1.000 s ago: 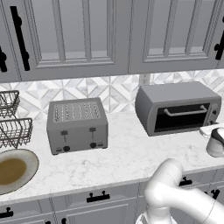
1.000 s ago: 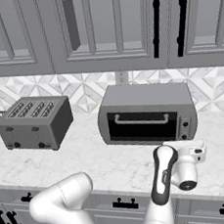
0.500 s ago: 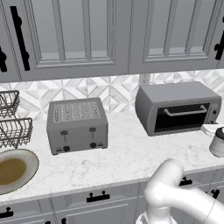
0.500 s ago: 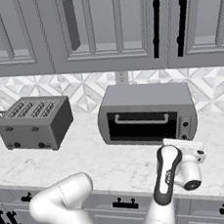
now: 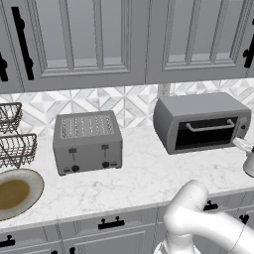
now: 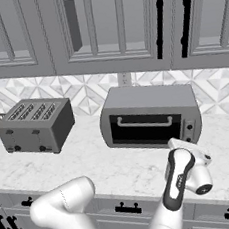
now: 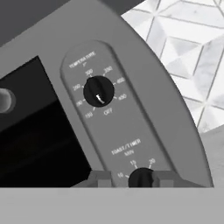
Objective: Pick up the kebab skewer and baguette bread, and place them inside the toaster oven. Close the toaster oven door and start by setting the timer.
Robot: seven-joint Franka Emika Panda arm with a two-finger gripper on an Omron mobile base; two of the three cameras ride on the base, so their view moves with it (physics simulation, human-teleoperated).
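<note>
Half timer knob (image 7: pixel 141 178) cut off, pincer (image 7: pixel 131 178) astride

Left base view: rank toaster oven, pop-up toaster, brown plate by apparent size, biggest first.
1. toaster oven, widest box on the counter.
2. pop-up toaster, a clearly smaller box, though it sits a bit nearer the camera.
3. brown plate: cropped at the left edge, so its full size is unsure; what shows looks smallest.

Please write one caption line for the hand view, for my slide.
Gripper fingertips flank the timer knob on the toaster oven, below the temperature knob.
</note>
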